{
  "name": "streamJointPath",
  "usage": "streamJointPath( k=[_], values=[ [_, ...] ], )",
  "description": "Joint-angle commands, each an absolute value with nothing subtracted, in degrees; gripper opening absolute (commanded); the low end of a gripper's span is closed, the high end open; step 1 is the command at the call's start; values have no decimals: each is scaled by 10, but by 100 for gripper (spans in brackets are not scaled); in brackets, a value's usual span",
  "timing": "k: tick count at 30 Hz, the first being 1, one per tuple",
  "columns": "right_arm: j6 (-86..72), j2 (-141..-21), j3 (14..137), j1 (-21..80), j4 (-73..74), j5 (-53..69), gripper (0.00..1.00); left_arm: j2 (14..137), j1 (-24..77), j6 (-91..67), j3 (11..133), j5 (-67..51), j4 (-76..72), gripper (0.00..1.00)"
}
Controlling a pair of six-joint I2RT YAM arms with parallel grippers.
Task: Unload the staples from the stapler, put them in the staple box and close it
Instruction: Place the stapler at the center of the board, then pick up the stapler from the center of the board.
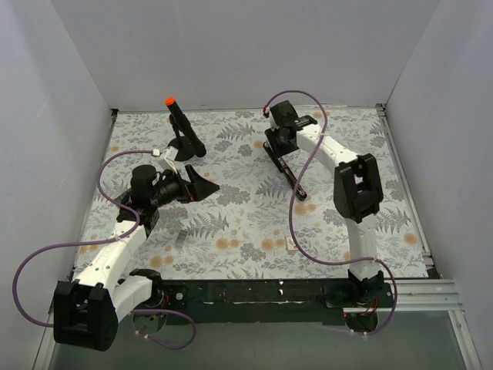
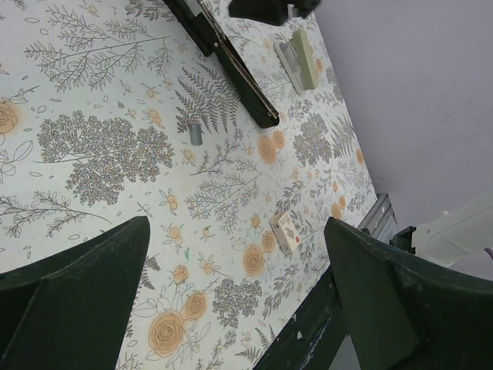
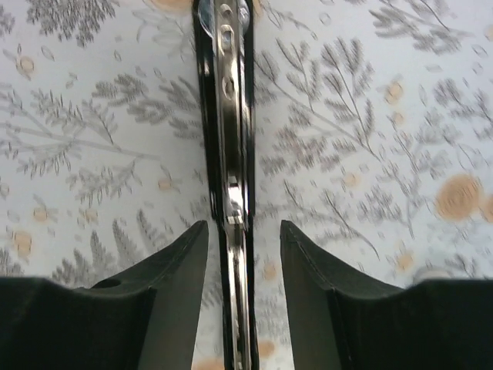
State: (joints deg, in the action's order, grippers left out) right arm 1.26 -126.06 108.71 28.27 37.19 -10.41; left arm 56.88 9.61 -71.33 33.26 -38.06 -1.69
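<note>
The right fingers [image 3: 173,277] are open, above the stapler [image 3: 229,116]. The left fingers [image 2: 85,285] are wide open above the tabletop [image 2: 100,100].

Desk [image 1: 254,231]: white ground printed with grey fern and leaf sprays and scattered orange blossoms.

Stapler [image 1: 286,171]: black shell. The right wrist view shows a bright silvery inner arm [image 3: 231,116] down its middle.

Left pincer [image 2: 239,293] and right pincer [image 3: 243,231]: matt black, with fingers that read very dark green in the wrist views.

Left arm [image 1: 115,258] and right arm [image 1: 362,231]: white links with black joints.

Cables [image 1: 295,92]: purple.

Post [image 1: 185,131]: black, with an orange tip [image 1: 170,101].

Small strip [image 2: 195,135] on the print: grey.

Small card [image 2: 285,231]: cream with reddish marks.

Walls [image 1: 231,46]: plain pale grey-white, no pattern.
</note>
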Motion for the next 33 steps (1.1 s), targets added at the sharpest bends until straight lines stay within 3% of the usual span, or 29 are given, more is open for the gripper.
streamJointPath(
  k=[1, 4, 9, 19, 33],
  values=[
    [4, -1103, 998, 256, 380, -119, 51, 555, 101, -706, 341, -382, -18, 98],
    [4, -1042, 921, 222, 364, -120, 54, 550, 100, -705, 340, -383, -18, 98],
    [14, -1022, 895, 154, 397, -137, 56, 541, 101, -704, 338, -380, -18, 98],
    [71, -1080, 923, 80, 418, -94, 62, 547, 103, -701, 340, -379, -17, 98],
    [102, -1150, 954, 21, 426, -19, 59, 556, 103, -693, 341, -367, -5, 98]
  ],
)
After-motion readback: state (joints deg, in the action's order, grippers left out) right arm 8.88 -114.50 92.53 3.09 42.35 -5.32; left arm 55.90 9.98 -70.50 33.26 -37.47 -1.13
